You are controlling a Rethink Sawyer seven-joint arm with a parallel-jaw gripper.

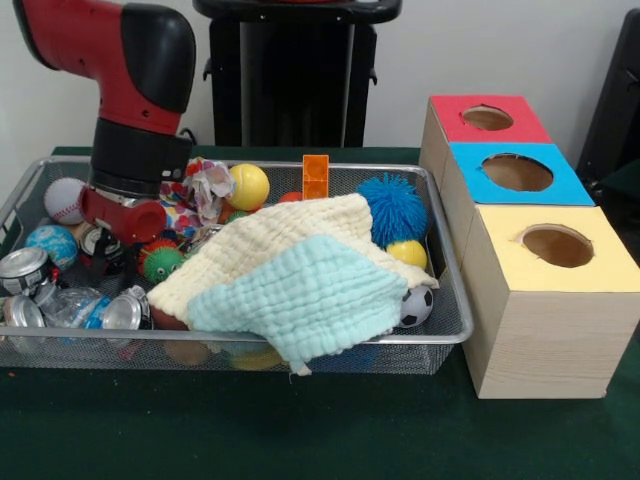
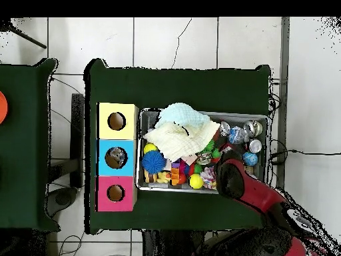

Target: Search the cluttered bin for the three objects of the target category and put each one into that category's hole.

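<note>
A wire-mesh bin [image 1: 440,330] sat on the green tabletop [image 1: 300,430], packed with clutter. Draped over the middle of it lay two soft, crinkled cloths: a cream one [image 1: 270,245] and, on top and spilling over the near rim, a pale mint one [image 1: 310,295]. Round things showed around them: a fuzzy blue spiky ball [image 1: 395,208] at the far right, a smooth yellow ball [image 1: 408,253] just below it, a small black-and-white soccer ball [image 1: 415,307] against the right wall, another yellow ball [image 1: 248,186] at the back, a baseball [image 1: 63,200] and a blue globe-patterned ball [image 1: 52,245] at the left, and a green knobbly ball [image 1: 161,264] near the arm. Shiny crushed cans [image 1: 22,270] and a clear crumpled plastic bottle [image 1: 75,305] filled the near left corner, and an upright orange block [image 1: 316,176] stood at the back wall. The red and black arm [image 1: 135,120] reached down into the bin's left part; its end effector [image 1: 100,262] was buried among the clutter, and I could not tell whether it was apart or together. Just beside the bin stood three wooden boxes, each with a round hole on top: red [image 1: 487,118], blue [image 1: 517,172] and yellow [image 1: 556,245]. Overhead, something greyish lay inside the blue box's hole [image 2: 116,157].
</note>
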